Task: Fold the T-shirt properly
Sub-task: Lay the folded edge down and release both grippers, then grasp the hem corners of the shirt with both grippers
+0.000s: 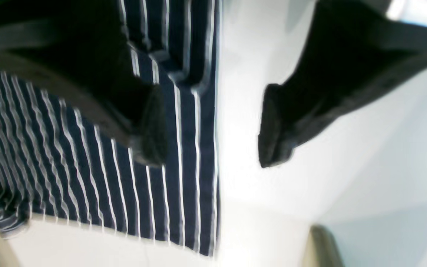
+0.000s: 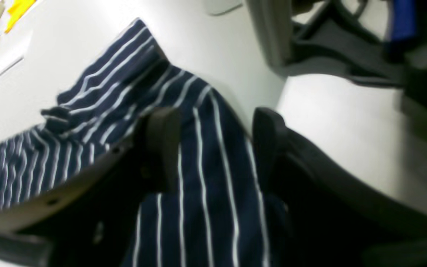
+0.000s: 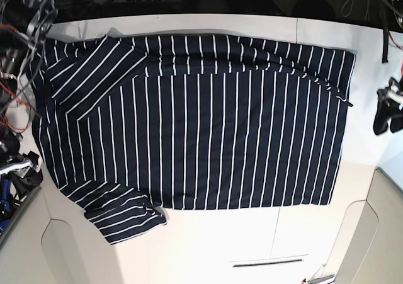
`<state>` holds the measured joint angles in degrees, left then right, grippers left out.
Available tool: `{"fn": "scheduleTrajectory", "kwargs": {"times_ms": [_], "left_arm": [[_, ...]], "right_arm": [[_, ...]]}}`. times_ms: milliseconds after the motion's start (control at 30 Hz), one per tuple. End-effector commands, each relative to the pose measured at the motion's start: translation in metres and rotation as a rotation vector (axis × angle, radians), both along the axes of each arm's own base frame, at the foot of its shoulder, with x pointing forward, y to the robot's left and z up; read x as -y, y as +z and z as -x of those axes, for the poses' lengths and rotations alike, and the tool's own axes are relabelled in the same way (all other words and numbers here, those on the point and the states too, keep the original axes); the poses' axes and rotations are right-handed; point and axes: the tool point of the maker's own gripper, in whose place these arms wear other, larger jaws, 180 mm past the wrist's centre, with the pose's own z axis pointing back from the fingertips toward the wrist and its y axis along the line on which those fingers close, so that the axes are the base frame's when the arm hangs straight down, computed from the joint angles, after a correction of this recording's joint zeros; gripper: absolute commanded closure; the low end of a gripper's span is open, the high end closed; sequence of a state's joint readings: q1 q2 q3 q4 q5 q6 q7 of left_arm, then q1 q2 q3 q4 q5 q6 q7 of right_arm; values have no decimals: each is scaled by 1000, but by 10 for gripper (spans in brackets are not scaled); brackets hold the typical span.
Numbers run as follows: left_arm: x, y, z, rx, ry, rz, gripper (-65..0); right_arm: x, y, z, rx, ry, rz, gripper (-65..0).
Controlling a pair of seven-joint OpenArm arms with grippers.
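The navy T-shirt (image 3: 201,126) with thin white stripes lies spread flat on the white table (image 3: 252,246), sleeves at the left, one folded in at the top left. My left gripper (image 3: 385,113) hangs open just off the shirt's right edge. In the left wrist view it (image 1: 209,128) is open, one finger over the shirt (image 1: 69,148) and the other over bare table. My right gripper (image 3: 22,170) is at the shirt's left edge. In the right wrist view it (image 2: 213,148) is open, with striped cloth (image 2: 206,178) lying between the fingers.
Cables and arm hardware (image 3: 19,19) crowd the back left corner. A black strap (image 3: 384,45) hangs at the far right. The table has a seam and a slot (image 3: 267,262) near the front. Beige curved panels (image 3: 362,240) flank the front corners.
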<state>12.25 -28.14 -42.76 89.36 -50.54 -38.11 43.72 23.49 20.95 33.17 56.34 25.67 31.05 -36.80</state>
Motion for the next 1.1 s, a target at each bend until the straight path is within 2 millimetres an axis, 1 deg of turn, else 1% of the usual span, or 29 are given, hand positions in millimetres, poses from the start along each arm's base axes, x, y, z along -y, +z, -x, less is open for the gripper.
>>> {"fn": "scheduleTrajectory", "kwargs": {"times_ms": [0, 100, 167, 233, 333, 467, 600, 667, 833, 967, 1067], "left_arm": [[-10, 14, -13, 47, 5, -13, -450], [-26, 6, -38, 60, 40, 18, -456], [-33, -1, -57, 50, 54, 36, -456], [-33, -13, -75, 13, 53, 58, -456], [-29, -35, -98, -35, 53, 70, -456], [-25, -55, -120, -52, 70, 71, -456], [-30, -72, -132, -113, 146, 46, -455], [-22, -77, -139, -136, 128, 31, -455], [3, -83, -151, -156, 74, 17, -455], [24, -92, -158, -163, 60, 28, -455], [34, -97, -161, -163, 59, 29, -455]], "right_arm": [[12, 23, -14, 63, -22, 5, -313], [12, 18, -24, 52, -34, -13, -313], [13, 12, -27, 42, -44, -15, -319], [16, 6, -27, 35, -69, -20, -359], [23, -11, -21, -17, -114, -11, -423], [22, -18, -18, -38, -118, -20, -429], [22, -22, -17, -51, -117, -15, -429], [22, -24, -16, -59, -117, -15, -429], [17, -34, -13, -81, -114, -34, -429], [13, -42, -10, -100, -111, -48, -429], [12, -44, -10, -105, -111, -52, -429]]}}
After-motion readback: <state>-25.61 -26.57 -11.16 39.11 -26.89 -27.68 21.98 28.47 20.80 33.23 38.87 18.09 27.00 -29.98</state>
